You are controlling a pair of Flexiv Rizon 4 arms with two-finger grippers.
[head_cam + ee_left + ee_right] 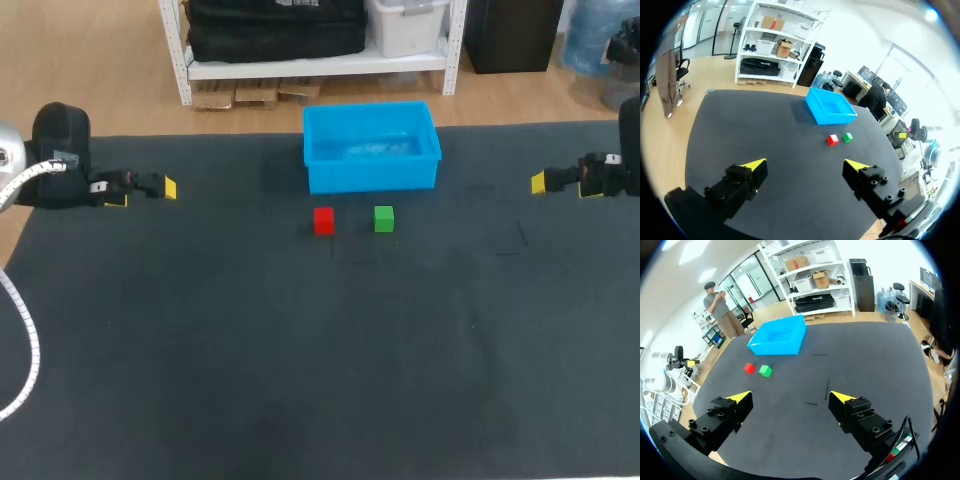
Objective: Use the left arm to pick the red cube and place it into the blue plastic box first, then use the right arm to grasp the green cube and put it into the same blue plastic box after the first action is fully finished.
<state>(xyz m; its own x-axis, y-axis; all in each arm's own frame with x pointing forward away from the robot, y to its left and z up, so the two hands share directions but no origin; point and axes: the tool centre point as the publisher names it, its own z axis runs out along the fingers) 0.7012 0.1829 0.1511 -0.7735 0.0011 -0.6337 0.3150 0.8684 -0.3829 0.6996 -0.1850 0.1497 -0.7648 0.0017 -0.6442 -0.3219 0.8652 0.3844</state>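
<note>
1. Near the middle of the black table mat (250, 350), the red cube (323, 221) sits flat on the surface, with nothing touching it.
2. Just beside it, toward my right arm's side, is the green cube (384, 219). A narrow gap separates the two, and they line up in a row along the box's front wall.
3. Just behind both cubes stands the blue plastic box (372, 178), open at the top. Neither cube touches it. The red cube is in front of the box's left part and the green cube in front of its middle. I can see no cube inside the box.
4. My left gripper (805, 165) hangs over the left edge of the mat, well apart from the cubes. Its two yellow-tipped fingers are spread wide with only bare mat between them. In its wrist view, the cubes and box lie far ahead of the fingers.
5. My right gripper (789, 396) hangs over the right edge of the mat, also well away from the cubes. Its fingers are likewise spread wide and hold nothing.
6. A white coiled cable (20, 330) hangs from my left arm over the mat's left border.
</note>
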